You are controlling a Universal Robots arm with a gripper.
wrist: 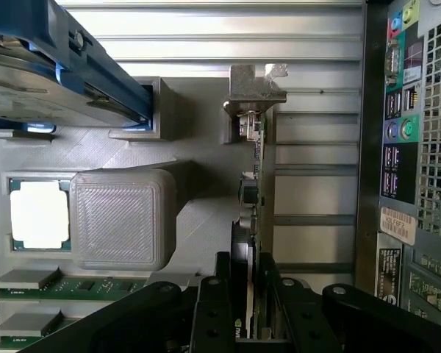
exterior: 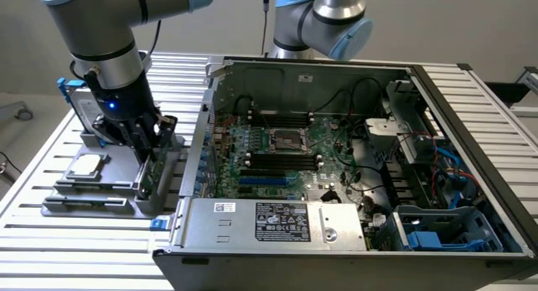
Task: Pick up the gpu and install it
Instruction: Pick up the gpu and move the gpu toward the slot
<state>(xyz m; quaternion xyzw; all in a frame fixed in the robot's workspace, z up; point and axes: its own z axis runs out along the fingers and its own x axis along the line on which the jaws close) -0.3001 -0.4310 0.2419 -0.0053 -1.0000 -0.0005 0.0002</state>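
The gpu [exterior: 148, 172] stands on edge in a slot of the grey holder [exterior: 101, 196], at the exterior view's left of the open computer case [exterior: 470, 133]. Its green board faces the case. My gripper [exterior: 150, 154] has come down over it from above. In the wrist view the gpu [wrist: 251, 193] runs edge-on, its metal bracket at the far end. The black fingers [wrist: 213, 309] of my gripper [wrist: 242, 273] sit against both faces of the card, shut on it. The card still rests in its slot.
The holder also carries a square silver chip [exterior: 88, 166], a hard drive with blue rails [exterior: 77, 102] and memory sticks [wrist: 66, 288]. Inside the case lies the motherboard [exterior: 278, 152] with its blue card slots [exterior: 262, 179]. A second arm [exterior: 324, 20] stands behind the case.
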